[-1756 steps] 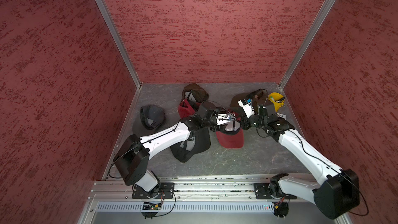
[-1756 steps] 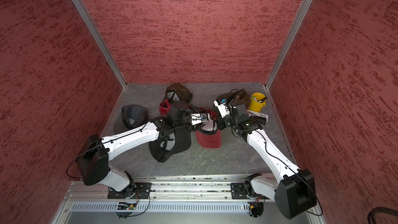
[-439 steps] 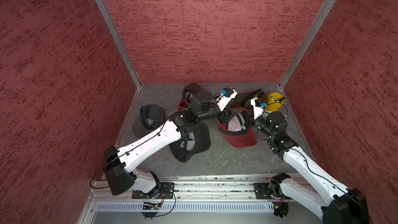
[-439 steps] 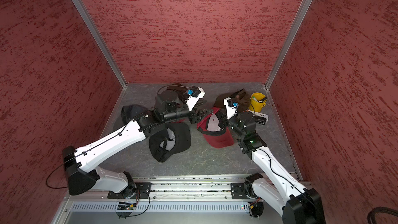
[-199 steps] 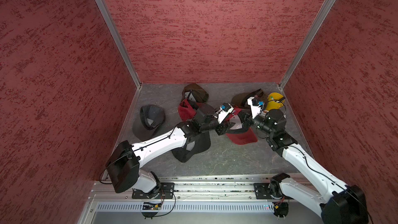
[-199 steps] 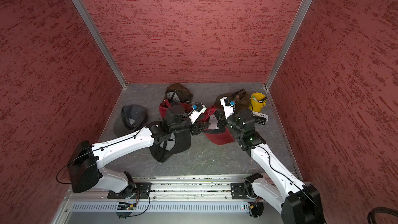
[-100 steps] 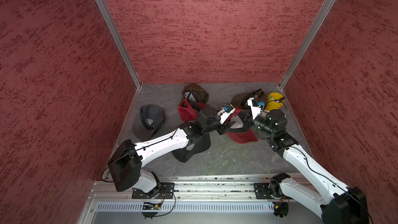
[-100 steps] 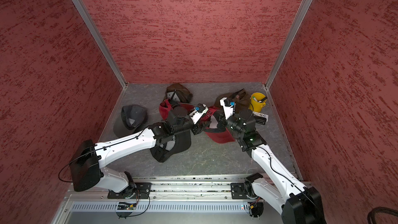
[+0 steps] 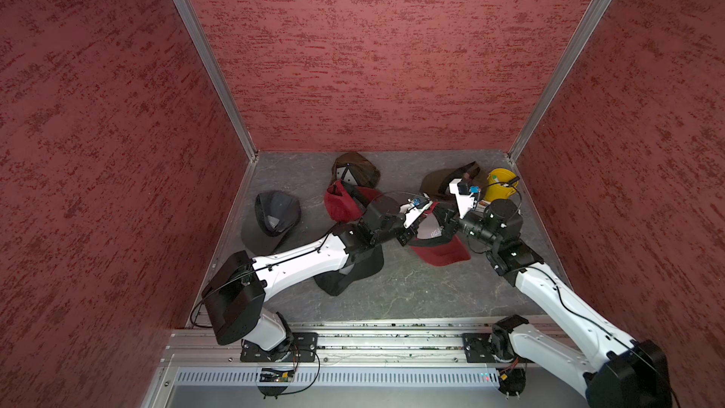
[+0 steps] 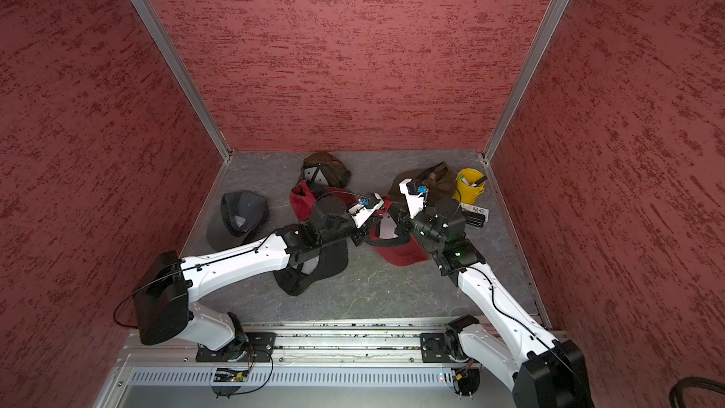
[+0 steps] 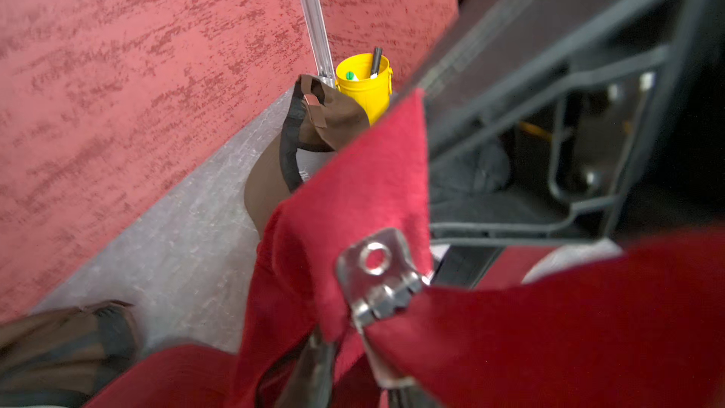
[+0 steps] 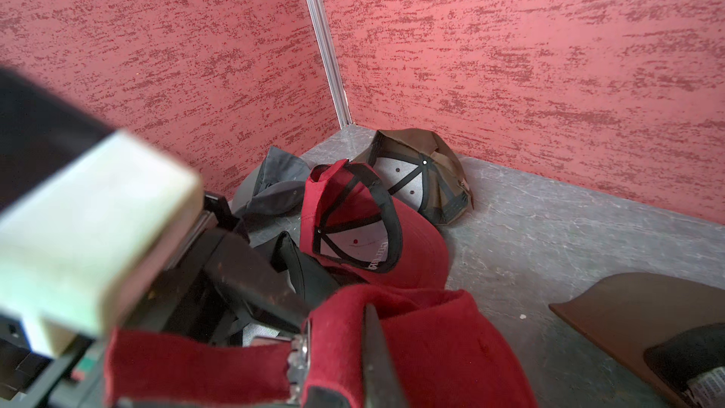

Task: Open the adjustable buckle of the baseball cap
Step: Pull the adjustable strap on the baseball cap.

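Dark red fabric baseball cap [image 9: 442,252]: between grippers.
Silver metal buckle [image 11: 378,276]: on its strap [image 11: 349,194].
Left gripper [image 9: 408,234]: closing on strap beside buckle.
Right gripper [image 9: 442,218]: clamped on cap.

In the left wrist view the buckle [image 11: 376,280] is clear, and the fingers [image 11: 314,368] of the left gripper [image 9: 406,235] show just below it. In both top views this gripper and the right gripper [image 9: 443,222] hide the buckle of the red cap [image 9: 443,255]. The left arm [image 9: 306,261] covers part of the black cap [image 9: 355,273].
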Motion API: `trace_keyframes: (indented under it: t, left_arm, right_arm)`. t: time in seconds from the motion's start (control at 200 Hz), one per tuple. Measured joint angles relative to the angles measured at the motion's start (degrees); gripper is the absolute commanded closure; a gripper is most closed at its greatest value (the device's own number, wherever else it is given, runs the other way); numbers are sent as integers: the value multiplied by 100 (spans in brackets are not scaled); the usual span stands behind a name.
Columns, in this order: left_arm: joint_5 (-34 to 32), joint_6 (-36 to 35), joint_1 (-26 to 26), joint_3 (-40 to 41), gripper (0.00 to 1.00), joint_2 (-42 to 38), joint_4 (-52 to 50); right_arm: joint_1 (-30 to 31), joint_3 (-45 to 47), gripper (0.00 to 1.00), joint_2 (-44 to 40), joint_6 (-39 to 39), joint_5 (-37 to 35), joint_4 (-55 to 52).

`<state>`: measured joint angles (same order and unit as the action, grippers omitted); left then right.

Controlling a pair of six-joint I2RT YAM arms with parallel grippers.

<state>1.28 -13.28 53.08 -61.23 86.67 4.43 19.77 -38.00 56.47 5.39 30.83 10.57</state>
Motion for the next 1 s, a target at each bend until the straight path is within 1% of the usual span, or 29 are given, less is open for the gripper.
trace_keyframes:
  t: [0.13,0.255,0.366,0.396,0.486,0.506,0.616,0.756,0.902,1.002]
  left_arm:
    - [33,-39,9,-74,100,-2,-201]
    - [179,-31,-2,-181,100,-74,-531]
    - [494,101,-66,-284,100,-199,-813]
    - [603,133,-87,-319,100,-232,-881]
    - [979,299,-195,-476,100,-284,-1093]
    - [1082,348,-225,-522,100,-286,-1141]
    - [1606,531,-380,-776,100,-286,-1438]
    - [2227,691,-540,-1054,100,-286,-1821]
    - [2721,778,-675,-1158,100,-284,-2120]
    - [2924,793,-717,-1311,100,-229,-2411]
  right_arm:
    - [0,0,100,0,-50,2,-81]
    - [0,0,100,0,-179,-4,-192]
    - [0,0,100,-2,-284,-15,-289]
    - [0,0,96,-2,-315,-20,-308]
    - [0,2,76,-28,-468,-74,-361]
    - [0,7,73,-55,-472,-103,-376]
    - [0,184,67,-407,-756,-328,-348]
    - [0,372,65,-944,-1141,-584,-341]
    - [0,372,60,-1008,-1473,-671,-391]
    - [20,372,59,-997,-1633,-678,-442]
